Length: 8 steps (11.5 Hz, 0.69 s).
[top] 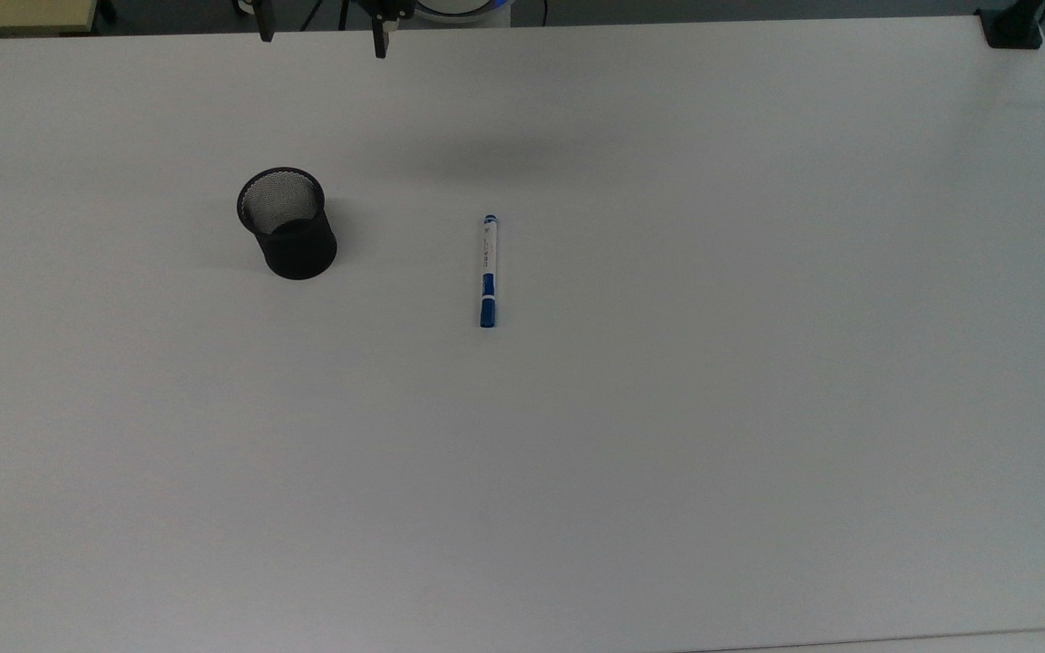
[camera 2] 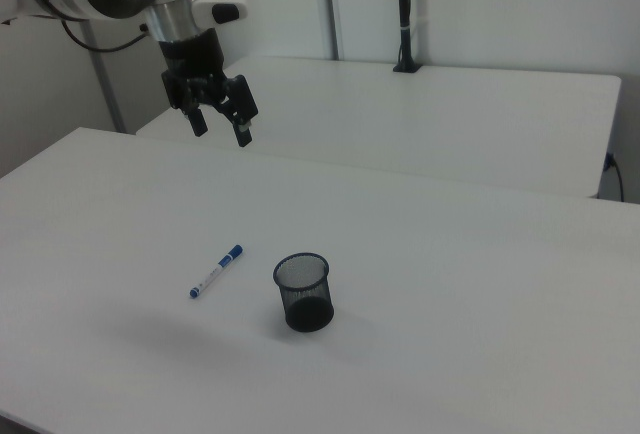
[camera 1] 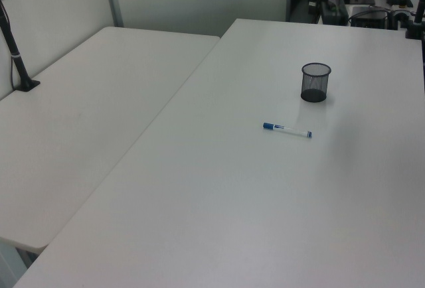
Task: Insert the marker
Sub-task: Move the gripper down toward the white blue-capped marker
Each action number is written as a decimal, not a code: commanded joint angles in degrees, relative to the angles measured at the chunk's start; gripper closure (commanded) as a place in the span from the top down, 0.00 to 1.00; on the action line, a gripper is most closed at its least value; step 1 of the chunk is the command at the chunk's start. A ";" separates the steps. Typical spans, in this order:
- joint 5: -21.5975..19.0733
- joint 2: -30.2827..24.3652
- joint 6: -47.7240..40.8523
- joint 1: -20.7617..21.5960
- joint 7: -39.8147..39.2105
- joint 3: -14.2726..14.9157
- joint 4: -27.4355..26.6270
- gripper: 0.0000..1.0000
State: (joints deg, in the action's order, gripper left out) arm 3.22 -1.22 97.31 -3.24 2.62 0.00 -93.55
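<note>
Pincer (camera 2: 221,126) spread, its fingertips (top: 381,45) cropped above marker (top: 488,270).

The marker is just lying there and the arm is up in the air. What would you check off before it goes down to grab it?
1. Pincer open and holding nothing: ok.
2. Marker lying flat on the table, nothing touching it: ok.
3. Mesh cup upright, mouth open, looks empty: ok.
4. Gap between marker and cup, so the fingers likely fit around the barrel: ok.
5. Pincer directly above the marker: not ok; it hangs high and off to one side.
6. Fingers turned to close across the barrel: cannot tell.
</note>
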 commanded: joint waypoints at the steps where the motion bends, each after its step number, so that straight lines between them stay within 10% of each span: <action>1: -1.02 -1.06 0.25 -0.27 -1.65 -0.09 -1.02 1.00; 8: -1.02 -1.06 0.16 -0.27 -2.08 -0.09 -1.02 1.00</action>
State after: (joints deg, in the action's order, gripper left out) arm 3.22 -1.23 97.31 -3.24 2.49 0.00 -93.55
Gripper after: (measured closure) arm 0.000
